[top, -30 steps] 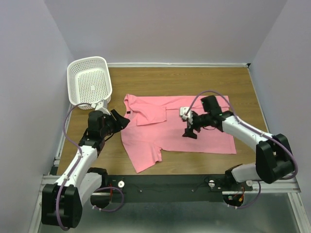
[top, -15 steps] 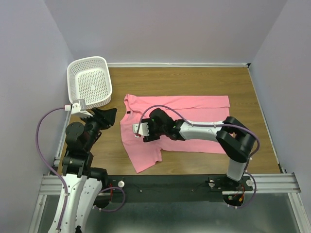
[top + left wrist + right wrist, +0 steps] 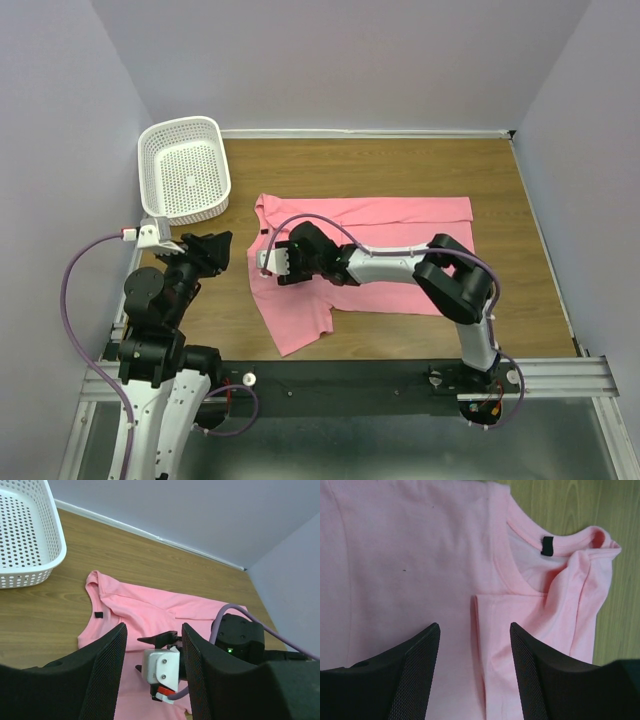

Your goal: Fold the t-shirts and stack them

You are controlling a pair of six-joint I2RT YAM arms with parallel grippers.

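- Top external view: the salmon-pink t-shirt (image 3: pixel 400 222) lies spread on the wooden table (image 3: pixel 400 165). Its collar end points left, toward the white perforated basket (image 3: pixel 181 123), which it does not touch.
- The right arm reaches across the shirt, so the right gripper (image 3: pixel 272 260) sits over the shirt's left part, just near of the collar.
- Right wrist view: its two fingers stand apart with pink cloth showing in the gap. A folded edge of the fabric runs between them. The jaws are parted and grip nothing, and whether the tips touch the cloth cannot be told.
- The collar's small dark label (image 3: pixel 547 545) lies beyond the fingertips, up and to the right in that view.
- The left gripper (image 3: pixel 212 250) is over bare wood just left of the shirt, near the basket. It is apart from the cloth, and its jaws are moderately parted with nothing between them.
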